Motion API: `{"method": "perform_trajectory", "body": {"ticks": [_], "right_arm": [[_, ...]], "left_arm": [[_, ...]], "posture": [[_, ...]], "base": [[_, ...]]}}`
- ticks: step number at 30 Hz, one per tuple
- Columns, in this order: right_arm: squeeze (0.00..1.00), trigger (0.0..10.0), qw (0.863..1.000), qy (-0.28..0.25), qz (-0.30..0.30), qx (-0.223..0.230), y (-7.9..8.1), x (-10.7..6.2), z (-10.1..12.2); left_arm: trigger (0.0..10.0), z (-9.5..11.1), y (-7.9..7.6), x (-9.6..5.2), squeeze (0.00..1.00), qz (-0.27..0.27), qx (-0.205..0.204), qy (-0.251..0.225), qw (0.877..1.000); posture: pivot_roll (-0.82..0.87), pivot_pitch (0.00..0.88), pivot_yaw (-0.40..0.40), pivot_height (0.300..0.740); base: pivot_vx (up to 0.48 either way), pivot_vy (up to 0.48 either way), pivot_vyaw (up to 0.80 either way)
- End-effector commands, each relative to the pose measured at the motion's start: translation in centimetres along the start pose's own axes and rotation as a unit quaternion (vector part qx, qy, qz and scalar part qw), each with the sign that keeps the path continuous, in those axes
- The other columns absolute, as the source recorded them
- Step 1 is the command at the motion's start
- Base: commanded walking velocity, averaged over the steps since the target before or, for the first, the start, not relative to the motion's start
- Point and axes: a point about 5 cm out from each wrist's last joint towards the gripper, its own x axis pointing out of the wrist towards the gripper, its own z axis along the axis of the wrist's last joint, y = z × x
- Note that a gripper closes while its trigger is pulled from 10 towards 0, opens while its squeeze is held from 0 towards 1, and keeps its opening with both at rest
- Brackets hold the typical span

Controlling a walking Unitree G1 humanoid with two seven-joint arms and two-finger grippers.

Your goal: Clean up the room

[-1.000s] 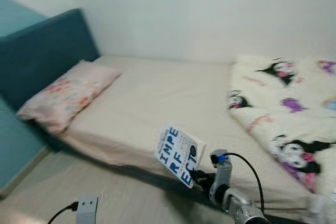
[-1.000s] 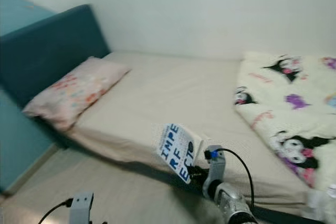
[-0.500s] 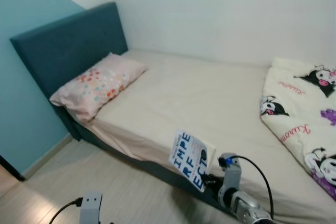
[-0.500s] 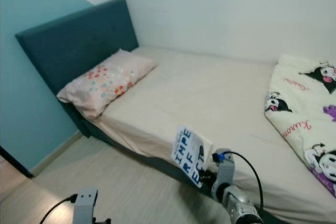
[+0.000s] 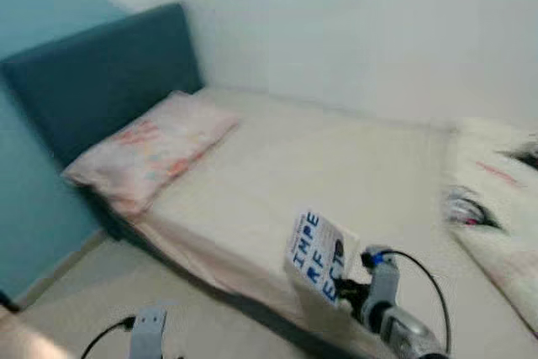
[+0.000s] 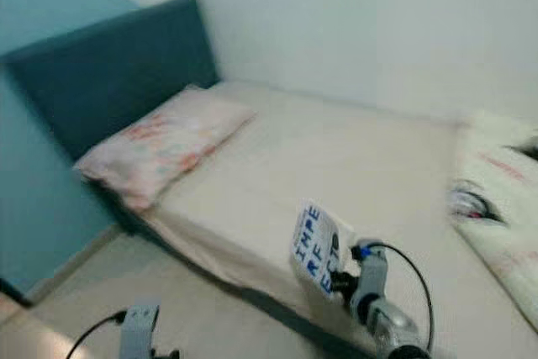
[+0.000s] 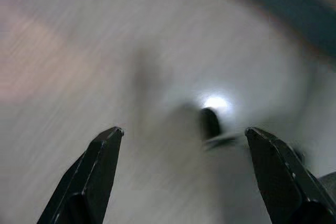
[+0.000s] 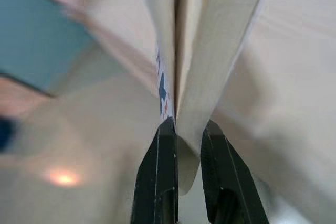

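While the head views are blurred, the right claw (image 8: 181, 145) shows plainly clenched on one book (image 5: 319, 255) — its two black fingers (image 8: 157, 182) pinch the lower edge, with the pages fanning away from them. That book stands nearly upright in the air, its long axis rising and leaning a little toward the robot's left, the white cover with blue letters facing the camera. It hangs just over the near edge of the single bed (image 5: 336, 166), above the strip where mattress meets floor (image 5: 76, 308).

The left claw (image 7: 184, 135) is released, its two fingers spread wide over the pale floor, grasping nothing.

Farther out, one pink flowered pillow (image 5: 151, 149) lies at the head of the bed against the dark blue headboard (image 5: 92, 73). One cream blanket (image 5: 496, 199) with dark cartoon prints is heaped at the bed's far right — well apart from the pillow.
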Motion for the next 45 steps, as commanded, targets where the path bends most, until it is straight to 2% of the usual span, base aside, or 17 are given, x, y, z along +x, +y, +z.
{"method": "perform_trajectory", "body": {"ticks": [1, 7, 17, 25, 29, 31, 38, 41, 45], "right_arm": [[0.0, 10.0, 1.0, -0.003, 0.018, -0.008, -0.1, -0.4, -0.2], [0.0, 10.0, 0.998, -0.007, 0.053, -0.015, 0.6, -0.1, 0.0], [0.0, 10.0, 0.998, -0.007, 0.062, -0.013, 0.6, -0.2, -0.1], [0.0, 10.0, 1.0, 0.003, 0.018, 0.014, -0.5, -0.5, -0.2], [0.0, 10.0, 0.998, 0.0, -0.026, 0.049, -1.5, -0.8, 0.0], [0.0, 10.0, 0.998, -0.002, -0.031, 0.057, -1.7, -0.8, 0.1], [0.0, 10.0, 0.993, 0.011, -0.058, 0.104, -2.4, -1.2, -0.3], [0.0, 10.0, 0.98, 0.009, -0.075, 0.186, -3.4, -2.0, -1.0], [0.0, 10.0, 0.971, -0.012, -0.094, 0.22, -4.3, -2.6, -0.8]], "left_arm": [[10.0, 0.8, -0.4, 0.1, 0.0, -0.006, 0.006, -0.009, 1.0], [10.0, 0.6, -0.4, 0.1, 0.0, -0.006, 0.007, -0.007, 1.0], [10.0, 0.6, -0.3, 0.1, 0.0, -0.005, 0.009, -0.006, 1.0], [10.0, 0.6, -0.3, 0.1, 0.0, -0.001, 0.006, -0.001, 1.0], [10.0, 0.6, -0.8, 0.1, 0.0, -0.018, 0.035, -0.001, 0.999], [10.0, 0.6, -0.9, 0.1, 0.0, -0.019, 0.037, 0.0, 0.999], [10.0, 0.5, -1.0, 0.1, 0.0, -0.014, 0.004, 0.0, 1.0], [10.0, 0.4, -0.9, 0.1, 0.0, -0.01, 0.008, 0.002, 1.0], [10.0, 0.3, -0.7, 0.1, 0.0, -0.008, 0.009, 0.005, 1.0]], "posture": [[-0.18, 0.0, 0.089, 0.74], [-0.18, 0.0, 0.092, 0.74], [-0.19, 0.0, 0.093, 0.74], [-0.19, 0.0, 0.097, 0.74], [-0.19, 0.0, 0.096, 0.74], [-0.19, 0.0, 0.096, 0.74], [-0.19, 0.0, 0.09, 0.74], [-0.19, 0.0, 0.088, 0.74], [-0.2, 0.003, 0.09, 0.74]], "base": [[0.48, 0.0, 0.79], [0.48, 0.0, 0.79], [0.48, 0.0, 0.78], [0.39, 0.0, 0.0], [0.0, -0.187, 0.0], [0.0, -0.465, 0.0], [0.0, -0.266, 0.0], [0.0, 0.0, 0.0], [0.0, 0.0, 0.0]]}}
